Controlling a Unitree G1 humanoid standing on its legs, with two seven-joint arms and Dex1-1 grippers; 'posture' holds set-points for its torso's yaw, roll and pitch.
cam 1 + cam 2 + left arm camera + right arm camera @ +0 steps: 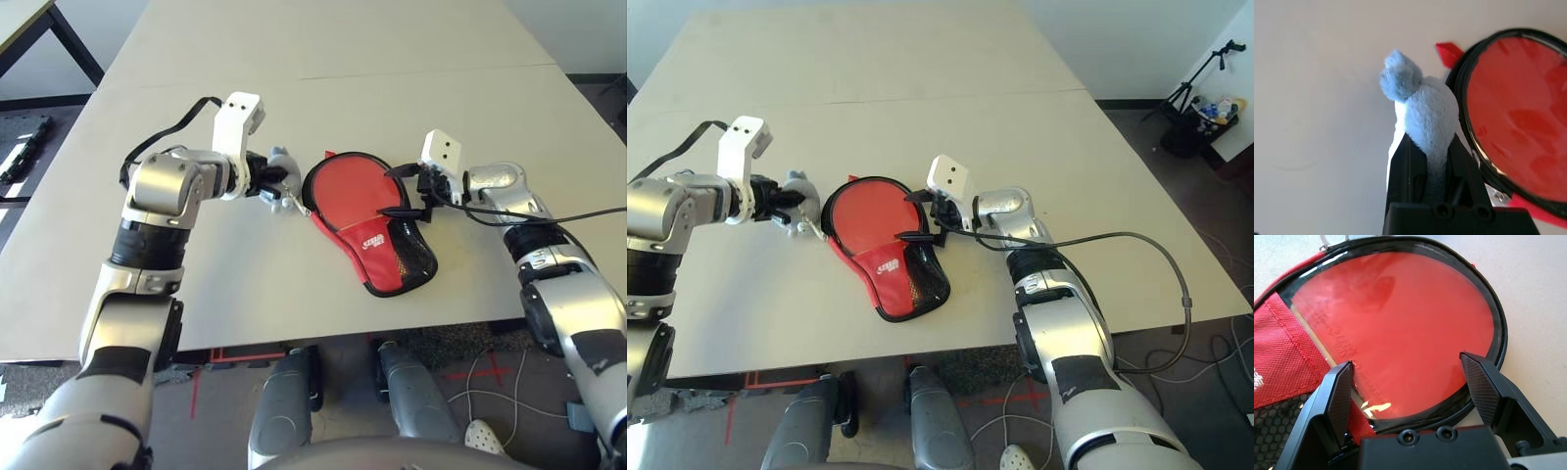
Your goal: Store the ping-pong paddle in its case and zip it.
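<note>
Case: the red fabric case [377, 230] lies unzipped on the table [392, 88], round end away from the robot.
Inside the case: the ping-pong paddle [1400, 328], red face up, sits in the round end.
Left wrist view: the left gripper [1432, 164] is clamped on a fluffy grey plush toy, just left of the case's rim.
Right wrist view: the right gripper [1408, 372] hangs spread apart over the paddle face at the case's right edge.

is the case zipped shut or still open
Open. The case has its round end unzipped, the paddle's red face showing through a clear window inside the black zipper edge; the left gripper is shut on the grey plush toy.
</note>
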